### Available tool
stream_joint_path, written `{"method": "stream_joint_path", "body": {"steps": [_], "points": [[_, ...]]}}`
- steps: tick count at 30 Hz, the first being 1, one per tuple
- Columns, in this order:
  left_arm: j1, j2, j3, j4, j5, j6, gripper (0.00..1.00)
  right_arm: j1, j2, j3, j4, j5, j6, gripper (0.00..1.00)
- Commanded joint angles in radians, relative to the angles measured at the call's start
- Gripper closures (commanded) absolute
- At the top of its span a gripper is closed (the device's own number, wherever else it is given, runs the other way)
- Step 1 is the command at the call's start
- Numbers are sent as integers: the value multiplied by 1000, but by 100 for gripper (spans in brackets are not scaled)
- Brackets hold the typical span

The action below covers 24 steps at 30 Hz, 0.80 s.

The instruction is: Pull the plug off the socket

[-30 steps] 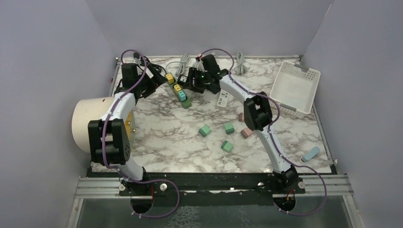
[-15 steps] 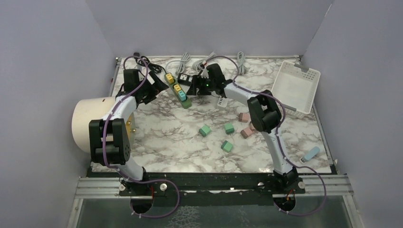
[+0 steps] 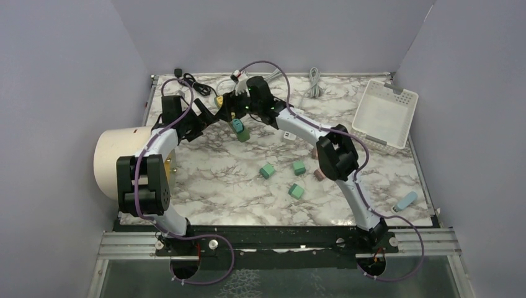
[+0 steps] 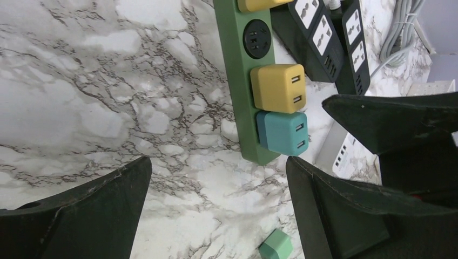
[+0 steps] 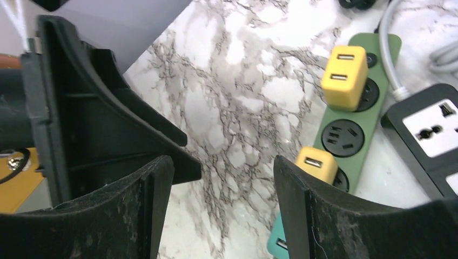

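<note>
Teal cube plug [image 4: 282, 133] sits beside yellow cube plug [image 4: 278, 88] in green plastic power strip [image 4: 233, 108]; black power strip [image 4: 316, 38] alongside; left gripper [image 4: 216, 178] and right gripper [image 5: 222, 167] both spread.

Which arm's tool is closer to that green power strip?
Right. The right tool hovers over the strip, one finger overlapping its edge; the left tool sits off to the side, with a gap between.

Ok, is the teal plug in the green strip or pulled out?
In. The teal plug sits flush on the green strip, at its end, beside a yellow plug.
</note>
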Motion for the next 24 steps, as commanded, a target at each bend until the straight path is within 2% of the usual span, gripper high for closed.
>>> {"method": "stream_joint_path", "body": {"steps": [1,10,22,24], "points": [[5,-41,-13,18,-2,19,3,27,62,68,-95,74,-76,29],[5,-52,-15,13,-7,24,3,33,54,55,-120,290,-153,27],[12,-48,-28,13,-21,10,3,40,117,64,-167,280,-182,37],[13,-49,-31,18,-14,7,3,40,124,54,-154,279,-178,43]]}}
